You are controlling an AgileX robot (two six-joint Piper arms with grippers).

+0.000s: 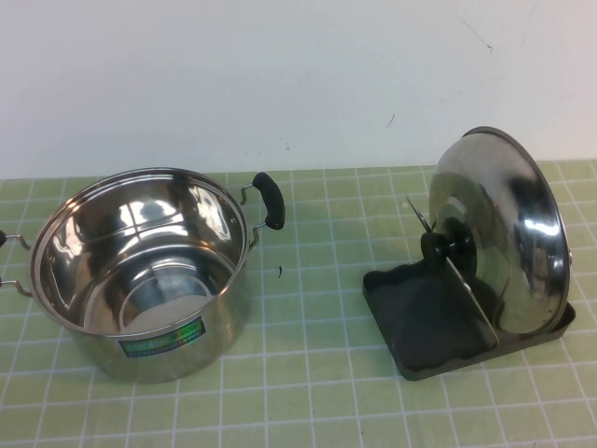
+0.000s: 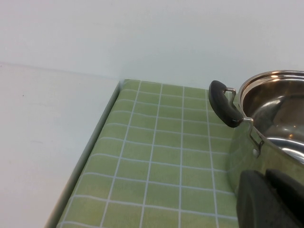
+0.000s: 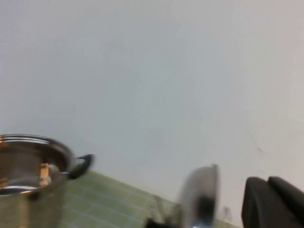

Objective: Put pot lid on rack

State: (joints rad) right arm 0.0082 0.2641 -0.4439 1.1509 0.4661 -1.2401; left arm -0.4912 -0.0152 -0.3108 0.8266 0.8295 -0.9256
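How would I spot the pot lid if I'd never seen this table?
On the green checked tablecloth, look right of the big steel pot to the dark grey plastic rack. Standing on edge in it is the round shiny steel pot lid, the only disc with a black centre knob.

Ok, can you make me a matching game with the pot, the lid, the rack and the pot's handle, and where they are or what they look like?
Things:
1. pot
2. pot lid
3. rack
4. pot handle

Descriptions:
A. dark grey tray on the table's right side
B. black, sticking out from the steel side
C. empty, with a green label
D. standing on edge in the rack

Pairs: 1-C, 2-D, 3-A, 4-B

The left gripper sits beside the pot; the right gripper is off by the lid.
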